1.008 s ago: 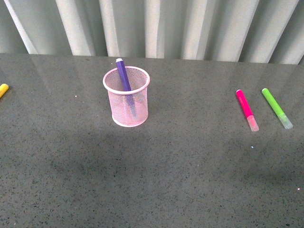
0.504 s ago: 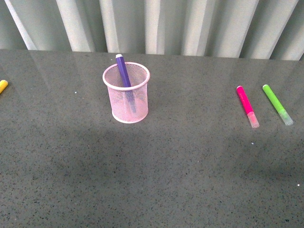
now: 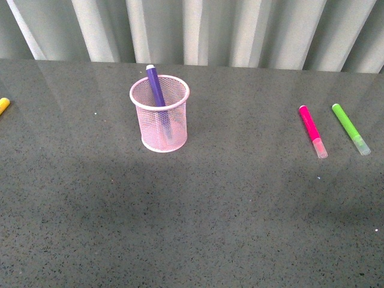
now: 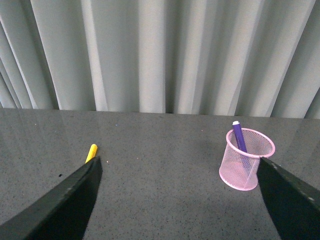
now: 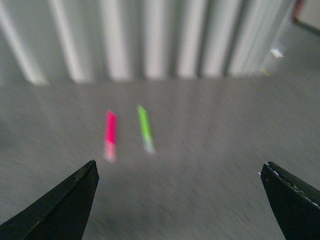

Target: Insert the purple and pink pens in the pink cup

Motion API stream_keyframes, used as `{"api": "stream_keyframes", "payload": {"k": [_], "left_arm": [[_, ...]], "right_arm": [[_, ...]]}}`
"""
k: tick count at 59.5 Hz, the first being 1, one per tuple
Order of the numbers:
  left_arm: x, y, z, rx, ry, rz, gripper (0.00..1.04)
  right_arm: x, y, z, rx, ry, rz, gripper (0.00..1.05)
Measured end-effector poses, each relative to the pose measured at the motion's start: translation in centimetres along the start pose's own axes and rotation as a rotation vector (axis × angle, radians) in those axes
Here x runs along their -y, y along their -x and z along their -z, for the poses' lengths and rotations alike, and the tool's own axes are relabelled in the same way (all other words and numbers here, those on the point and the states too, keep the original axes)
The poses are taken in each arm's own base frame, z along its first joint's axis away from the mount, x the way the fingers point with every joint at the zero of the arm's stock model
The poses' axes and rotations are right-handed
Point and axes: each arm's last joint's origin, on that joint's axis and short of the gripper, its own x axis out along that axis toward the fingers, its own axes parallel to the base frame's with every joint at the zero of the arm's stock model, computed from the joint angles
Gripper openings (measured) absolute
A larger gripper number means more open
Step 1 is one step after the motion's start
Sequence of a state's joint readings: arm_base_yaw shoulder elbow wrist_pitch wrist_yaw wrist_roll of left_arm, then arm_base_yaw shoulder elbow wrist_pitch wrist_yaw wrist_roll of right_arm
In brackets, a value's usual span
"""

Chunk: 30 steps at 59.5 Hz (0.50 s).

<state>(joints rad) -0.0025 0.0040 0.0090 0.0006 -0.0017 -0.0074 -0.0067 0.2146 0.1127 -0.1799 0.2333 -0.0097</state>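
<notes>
Magenta-pink clear-capped marker pen [image 3: 312, 131] flat on grey tabletop [image 3: 228, 210], near lime green marker [image 3: 351, 129], well apart from pink wire-mesh cup [image 3: 150, 129] holding purple pen [image 3: 154, 87]; left gripper [image 4: 179, 165], right gripper [image 5: 179, 170] both spread, empty; likely risk: grabbing green neighbour instead.

text: none readable | labels: none | brands: none | numbers: none | signs: none

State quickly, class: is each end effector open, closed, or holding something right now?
Left end effector: open, holding nothing.
Right end effector: open, holding nothing, though its view is blurred.
</notes>
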Motion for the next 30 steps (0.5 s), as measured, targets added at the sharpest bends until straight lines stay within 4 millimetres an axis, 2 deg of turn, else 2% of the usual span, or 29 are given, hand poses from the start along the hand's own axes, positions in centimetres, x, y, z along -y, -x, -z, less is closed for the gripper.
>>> {"api": "stream_keyframes", "payload": {"k": [3,15,22,30], "left_arm": [[0.0,0.0,0.0,0.001,-0.002,0.002,1.0],[0.0,0.0,0.0,0.001,-0.003,0.001,0.98],[0.0,0.0,0.0,0.001,-0.003,0.001,0.98],[0.0,0.0,0.0,0.001,-0.003,0.002,0.98]], "right_arm": [[0.4,-1.1,-0.1,-0.079,0.028,0.049,0.98],[1.8,-7.2,-1.7,-0.194,0.049,0.025,0.98],[1.5,-11.4,-1.8,-0.31,0.053,-0.047,0.98],[0.2,-15.2,-1.6,-0.395,0.089,-0.084,0.98]]}}
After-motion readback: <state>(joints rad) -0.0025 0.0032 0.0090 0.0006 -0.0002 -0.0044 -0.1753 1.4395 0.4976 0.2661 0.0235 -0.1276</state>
